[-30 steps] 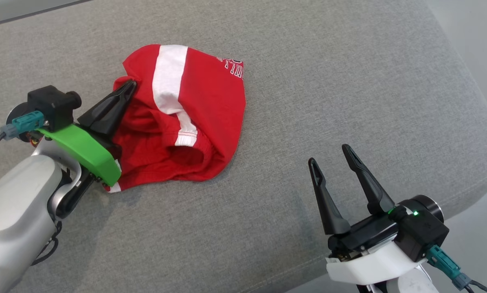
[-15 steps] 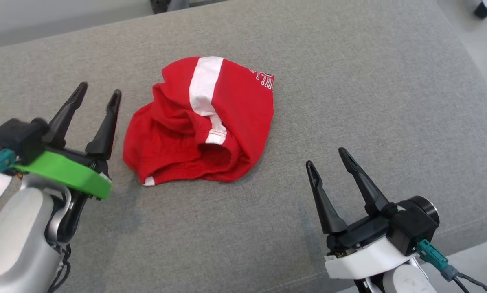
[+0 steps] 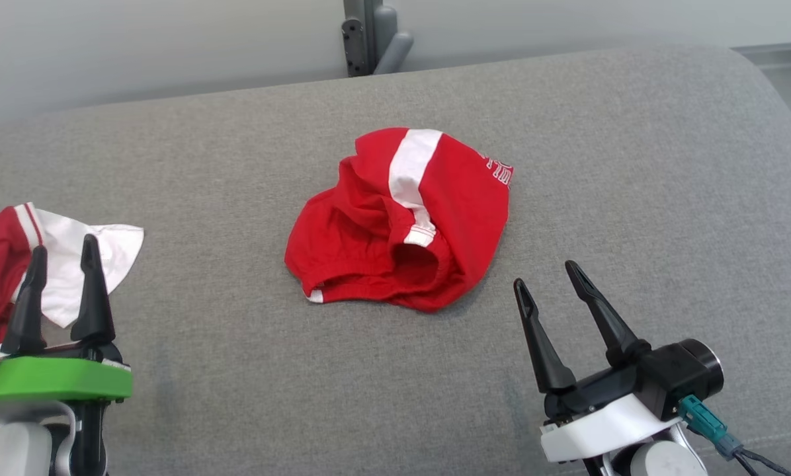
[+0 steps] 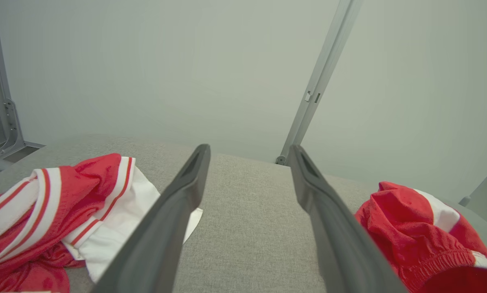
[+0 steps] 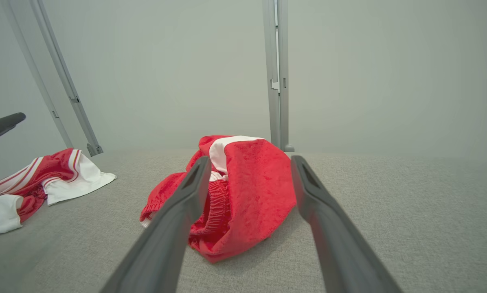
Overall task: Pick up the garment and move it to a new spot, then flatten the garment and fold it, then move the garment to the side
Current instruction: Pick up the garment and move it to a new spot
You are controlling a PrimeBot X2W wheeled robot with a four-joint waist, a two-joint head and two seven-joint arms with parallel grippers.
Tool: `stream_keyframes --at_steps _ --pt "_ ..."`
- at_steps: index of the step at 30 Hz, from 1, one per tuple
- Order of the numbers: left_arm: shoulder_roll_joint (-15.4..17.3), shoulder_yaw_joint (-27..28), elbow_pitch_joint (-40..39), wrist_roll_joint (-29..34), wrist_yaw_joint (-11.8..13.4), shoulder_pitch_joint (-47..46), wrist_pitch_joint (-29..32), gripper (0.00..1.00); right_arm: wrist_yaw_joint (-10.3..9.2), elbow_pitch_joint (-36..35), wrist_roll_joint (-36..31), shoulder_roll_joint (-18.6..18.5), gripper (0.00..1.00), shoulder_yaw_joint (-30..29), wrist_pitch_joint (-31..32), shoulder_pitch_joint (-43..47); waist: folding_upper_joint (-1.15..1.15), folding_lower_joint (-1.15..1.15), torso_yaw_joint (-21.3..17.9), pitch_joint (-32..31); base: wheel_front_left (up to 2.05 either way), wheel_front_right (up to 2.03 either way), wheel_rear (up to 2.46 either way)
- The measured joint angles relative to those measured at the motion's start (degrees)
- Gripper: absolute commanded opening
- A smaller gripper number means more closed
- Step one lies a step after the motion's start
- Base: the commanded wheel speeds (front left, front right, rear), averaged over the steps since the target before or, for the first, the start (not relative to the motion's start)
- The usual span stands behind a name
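Observation:
The garment, red shorts with a white side stripe, lies crumpled in a heap in the middle of the grey cushioned surface. My left gripper stands open at the lower left, well apart from the heap, with nothing between its fingers. Open as well, my right gripper hovers at the lower right, a short way off the heap's near right edge. In the left wrist view, the garment lies to the right of the open left gripper. The right wrist view has the garment straight ahead, beyond the open right gripper.
A second red and white striped garment lies at the surface's left edge, just behind my left gripper. A grey metal post stands behind the surface against a pale wall. Bare grey fabric surrounds the heap on all sides.
My left gripper has let go of the garment, opened and pulled back to the lower left. The head camera has tilted up, bringing the wall and the second garment into view. The right gripper stays open.

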Motion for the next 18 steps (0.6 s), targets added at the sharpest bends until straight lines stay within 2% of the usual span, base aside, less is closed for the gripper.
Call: stream_keyframes --at_steps 3,7,11,15,18 --pt "-2.6 4.0 -3.2 3.7 -0.4 3.5 0.0 1.00 0.00 0.2 -0.1 0.0 1.00 -0.5 0.0 1.1 0.00 0.00 1.2 -1.7 0.00 0.00 0.00" --pt "-5.9 6.1 -8.4 12.1 -1.0 9.2 0.0 1.00 0.00 0.5 -0.4 0.0 1.00 -1.6 0.0 2.7 0.00 0.00 2.5 -4.1 0.00 0.00 0.00" --pt "-8.3 5.4 -12.1 19.6 -1.5 14.6 0.0 1.00 0.00 0.6 -0.7 0.0 1.00 -2.0 0.0 4.1 0.00 0.00 3.2 -6.1 0.00 0.00 0.00" --pt "-10.5 4.4 -13.1 22.2 -1.7 18.2 0.0 1.00 0.00 0.8 -1.3 0.0 1.00 -2.2 0.0 5.1 0.00 0.00 3.4 -7.7 0.00 0.00 0.00" --pt "-10.6 2.6 -12.6 23.5 -1.8 20.6 0.0 1.00 0.00 1.1 -2.0 0.0 1.00 -2.7 0.0 6.4 0.00 0.00 3.3 -8.8 0.00 0.00 0.00"
